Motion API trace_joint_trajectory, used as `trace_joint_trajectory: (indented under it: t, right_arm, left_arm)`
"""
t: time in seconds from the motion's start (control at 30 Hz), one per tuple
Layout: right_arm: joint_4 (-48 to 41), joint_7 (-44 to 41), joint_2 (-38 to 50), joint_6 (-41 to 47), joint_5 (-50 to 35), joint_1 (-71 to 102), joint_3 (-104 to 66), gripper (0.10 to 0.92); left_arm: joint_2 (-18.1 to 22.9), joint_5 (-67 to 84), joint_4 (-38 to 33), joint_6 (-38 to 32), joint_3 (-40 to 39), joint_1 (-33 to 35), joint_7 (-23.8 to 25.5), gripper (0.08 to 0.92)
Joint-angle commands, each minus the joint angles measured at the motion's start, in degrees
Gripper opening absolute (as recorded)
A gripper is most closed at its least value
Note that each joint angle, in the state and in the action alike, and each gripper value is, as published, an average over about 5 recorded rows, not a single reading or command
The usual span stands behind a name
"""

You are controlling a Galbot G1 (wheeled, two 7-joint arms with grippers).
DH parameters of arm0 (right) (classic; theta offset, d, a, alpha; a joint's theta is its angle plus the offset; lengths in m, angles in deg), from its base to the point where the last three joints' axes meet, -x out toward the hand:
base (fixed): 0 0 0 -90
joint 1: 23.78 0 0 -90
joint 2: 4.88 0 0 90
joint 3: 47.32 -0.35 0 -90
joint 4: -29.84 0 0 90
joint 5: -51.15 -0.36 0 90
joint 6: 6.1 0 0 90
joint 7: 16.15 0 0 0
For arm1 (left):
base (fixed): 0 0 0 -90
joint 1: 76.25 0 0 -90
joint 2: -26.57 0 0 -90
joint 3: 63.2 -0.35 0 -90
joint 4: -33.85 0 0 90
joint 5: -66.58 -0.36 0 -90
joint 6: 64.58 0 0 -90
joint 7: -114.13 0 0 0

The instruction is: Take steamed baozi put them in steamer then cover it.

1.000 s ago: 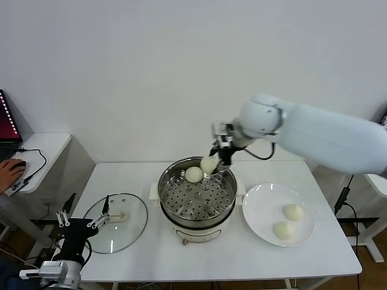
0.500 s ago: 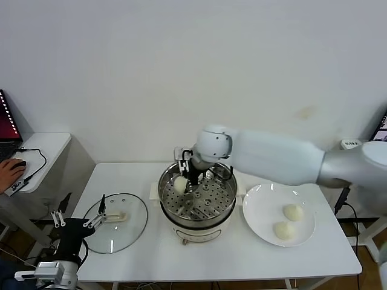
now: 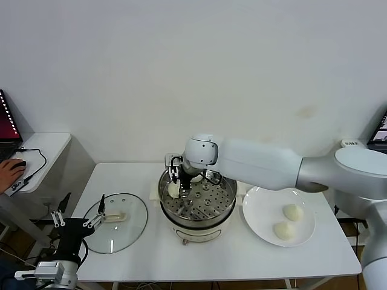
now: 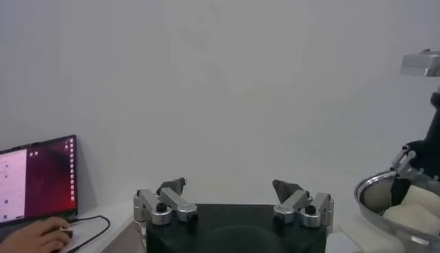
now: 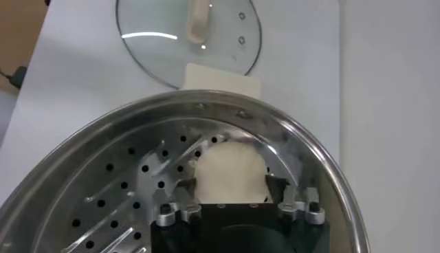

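From the head camera, the round, shiny stainless-steel steamer (image 3: 198,202) sits mid-table on a cream base, its perforated tray showing rows of small holes. The right gripper (image 3: 176,184) reaches down inside the pot at its left wall, and one smooth off-white bun (image 3: 173,190) lies right at its fingertips on the tray. Two more buns (image 3: 292,212) rest on the flat white plate (image 3: 261,208) to the right of the pot and another sits inside it, so four are countable here. The clear glass cover (image 3: 116,222), metal-rimmed with a white oblong handle, lies flat on the white table (image 3: 236,257) to the left of the steamer. The left gripper (image 3: 80,225) is held high near the table's front left corner.

The left wrist camera shows the left gripper (image 4: 234,206) with its two fingers spread wide, holding nothing, facing a bare wall; a laptop (image 4: 38,179) and a person's hand (image 4: 34,237) sit to one side.

The right wrist camera shows the bun (image 5: 229,173) between the parted fingers (image 5: 181,194), apparently let go and resting on the perforated tray; the cover (image 5: 188,38) lies beyond the steamer rim (image 5: 275,127).
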Motion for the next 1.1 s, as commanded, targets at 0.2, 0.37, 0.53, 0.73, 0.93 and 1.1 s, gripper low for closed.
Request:
trace_joint_trajectory:
  t: [0.2,0.37,0.53,0.73,0.93,1.1]
  right_arm:
    - [6.69,-14.75,13.18,-7.75,1.05,-15.90,0.95,0.822]
    - [15.34,-19.15,24.14,-12.47,4.05,-19.99,4.52,0.823]
    - [22.74,-20.43,39.19,-16.19,11.67,-15.22,3.63,0.823]
    - [24.94,-20.67,52.29,-19.72,21.09,0.19,-6.28,0.823]
    - [24.54,-19.17,58.58,-21.60,28.48,17.98,-17.87,0.823]
    - [22.45,-17.11,58.22,-21.82,32.48,35.04,-30.25,0.823]
  left_arm:
    - [-0.43,0.18,0.14,0.03,-0.47,-0.37,0.12,0.823]
    - [-0.45,0.13,0.39,-0.02,-1.48,-0.67,0.13,0.823]
    - [-0.07,-0.36,0.67,-0.31,-2.59,-0.51,0.12,0.823]
    - [-0.01,-0.92,0.84,-0.45,-3.25,-0.37,0.09,0.823]
    - [0.36,-1.80,1.14,-0.44,-4.09,-0.44,0.02,0.823]
    - [0.72,-2.57,1.06,-0.40,-4.42,-0.17,-0.05,0.823]
